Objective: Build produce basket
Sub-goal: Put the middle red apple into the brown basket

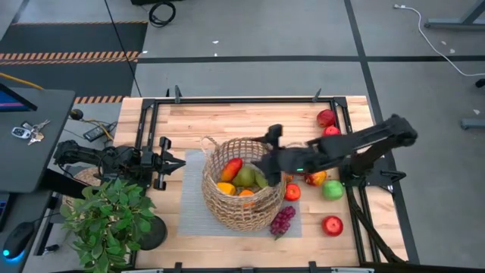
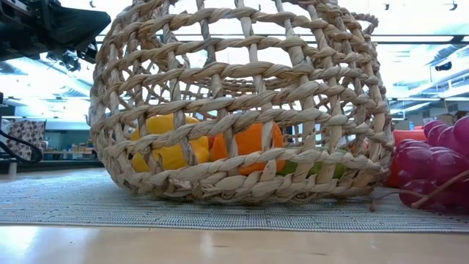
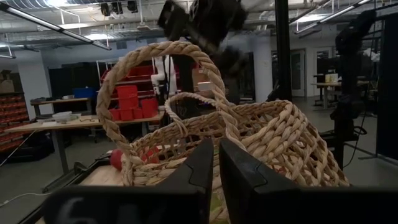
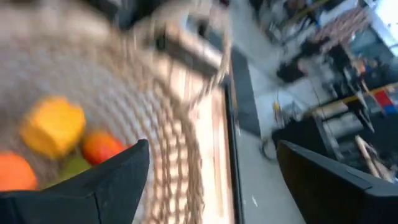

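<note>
The right gripper (image 1: pixel 267 161) is held over the basket (image 1: pixel 242 184) at table centre, jaws apart and empty; at nine o'clock, the left gripper (image 1: pixel 176 164) is parked, jaws together.

Right gripper (image 4: pixel 211 180): two dark fingers spread wide apart, nothing between them. Basket (image 4: pixel 168 118): tan wicker wall and rim, blurred. Inside basket: yellow piece (image 4: pixel 53 126), red-orange fruit (image 4: pixel 99 147), orange fruit (image 4: pixel 15 171), green piece (image 4: pixel 73 167), clustered, touching. Wooden tabletop (image 4: pixel 202 81) strip beside basket rim. Grey floor (image 4: pixel 261 180) beyond table edge.
</note>
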Controlling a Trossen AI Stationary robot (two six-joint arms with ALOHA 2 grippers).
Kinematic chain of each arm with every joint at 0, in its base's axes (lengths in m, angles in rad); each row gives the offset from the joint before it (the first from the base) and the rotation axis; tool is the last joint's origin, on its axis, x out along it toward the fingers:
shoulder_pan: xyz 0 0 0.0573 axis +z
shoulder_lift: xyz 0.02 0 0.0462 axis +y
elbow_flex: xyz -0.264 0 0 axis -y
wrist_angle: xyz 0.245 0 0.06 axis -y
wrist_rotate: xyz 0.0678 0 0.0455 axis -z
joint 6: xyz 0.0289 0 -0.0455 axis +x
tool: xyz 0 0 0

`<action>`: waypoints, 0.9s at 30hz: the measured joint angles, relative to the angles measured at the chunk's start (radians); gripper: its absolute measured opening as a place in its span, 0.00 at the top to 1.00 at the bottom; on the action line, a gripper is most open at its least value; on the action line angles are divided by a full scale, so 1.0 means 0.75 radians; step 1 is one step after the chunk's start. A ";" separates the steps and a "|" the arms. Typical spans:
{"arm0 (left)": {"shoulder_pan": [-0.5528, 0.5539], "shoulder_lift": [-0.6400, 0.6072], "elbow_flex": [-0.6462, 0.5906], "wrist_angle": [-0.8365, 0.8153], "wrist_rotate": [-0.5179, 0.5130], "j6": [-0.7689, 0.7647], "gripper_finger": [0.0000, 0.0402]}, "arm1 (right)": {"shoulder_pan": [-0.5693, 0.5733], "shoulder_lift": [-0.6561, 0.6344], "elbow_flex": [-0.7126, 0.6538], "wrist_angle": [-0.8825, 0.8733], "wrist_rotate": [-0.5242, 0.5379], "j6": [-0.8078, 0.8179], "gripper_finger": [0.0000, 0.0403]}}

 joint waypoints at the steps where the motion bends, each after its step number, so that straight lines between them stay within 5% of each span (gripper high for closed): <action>1: 0.000 0.001 0.001 0.000 -0.001 0.000 0.92 | 0.022 -0.032 0.001 0.024 -0.008 0.027 0.13; 9: 0.000 0.001 0.000 -0.001 0.000 0.000 0.92 | 0.210 -0.155 0.002 -0.048 -0.411 0.614 0.14; 21: 0.000 0.001 0.000 0.000 0.000 0.000 0.93 | 0.464 0.060 0.001 -0.763 -0.389 1.450 0.14; 27: 0.000 0.001 0.000 0.000 0.000 0.000 0.94 | 0.497 0.111 -0.062 -0.846 -0.363 1.580 0.14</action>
